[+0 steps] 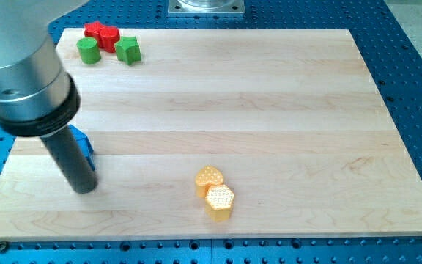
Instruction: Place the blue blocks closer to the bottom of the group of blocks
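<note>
Camera view, my tip [85, 188] touching a blue block [83, 144] at view's left, no fingers visible.

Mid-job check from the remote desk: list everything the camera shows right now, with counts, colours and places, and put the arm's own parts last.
Red blocks: 2, red, a star and a rounded one, the view's top left corner of the board.
Green cylinder: 1, green, just below-left of the red blocks.
Green block: 1, green, angular, right of the red blocks.
Blue block: 1 visible, blue, the view's left edge, mostly hidden behind the rod.
Yellow heart block: 1, yellow-orange, bottom centre.
Yellow hexagon block: 1, yellow-orange, touching the heart's lower right.
Wooden board: 1, light wood.
Blue perforated table: 1, around the board.
My tip: 1, dark rod end, just below the blue block.
</note>
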